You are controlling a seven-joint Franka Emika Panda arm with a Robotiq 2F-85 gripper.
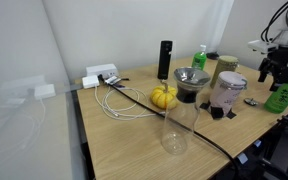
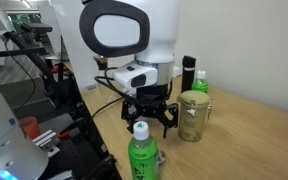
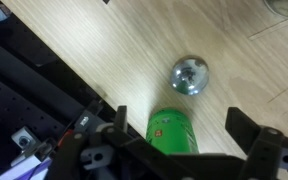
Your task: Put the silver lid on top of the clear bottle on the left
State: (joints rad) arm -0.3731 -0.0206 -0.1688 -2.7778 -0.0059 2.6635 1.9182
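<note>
The silver lid (image 3: 189, 75) lies flat on the wooden table, a small round shiny cap, seen in the wrist view just beyond my fingers. My gripper (image 3: 181, 125) is open and empty, and hovers above the table with a green plastic bottle (image 3: 174, 133) between and below its fingers. In the exterior views the gripper (image 1: 274, 70) (image 2: 149, 118) is at the far end of the table from the clear bottle (image 1: 174, 132). The clear bottle stands upright near the table's front edge, with its neck open.
A pinkish jar with a pale lid (image 1: 227, 92), a gold jar (image 2: 192, 116) and another green bottle (image 1: 199, 58) stand between the gripper and the clear bottle. White cables (image 1: 119, 100) lie beyond them.
</note>
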